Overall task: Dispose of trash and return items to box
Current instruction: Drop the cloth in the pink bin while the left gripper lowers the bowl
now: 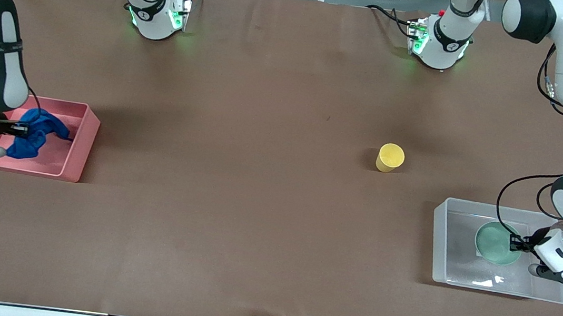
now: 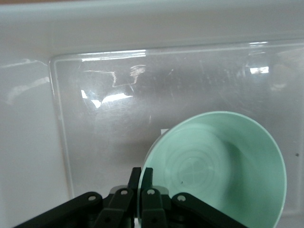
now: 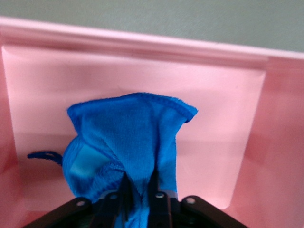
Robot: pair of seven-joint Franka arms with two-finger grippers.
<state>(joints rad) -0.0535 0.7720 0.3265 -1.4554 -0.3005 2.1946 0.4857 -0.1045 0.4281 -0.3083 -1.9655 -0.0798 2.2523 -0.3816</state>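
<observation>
Lower right: left gripper (image 1: 517,242) jaws pinching light, rigid bowl (image 1: 497,242) rim inside box (image 1: 445,245). Lower left: right gripper (image 1: 21,129) jaws opening around limp rag (image 1: 38,133) over pink bin (image 1: 78,148).

Right gripper (image 1: 17,129): partly hidden under its own arm in front view; base cut off by right wrist view's edge. Rag (image 3: 128,142): lower part hidden by the jaws. Pink bin (image 1: 83,143): one end covered by the arm. Bowl (image 2: 218,171): rim cut off at left wrist view's edge. Box (image 1: 442,240): label mostly hidden under bowl.
</observation>
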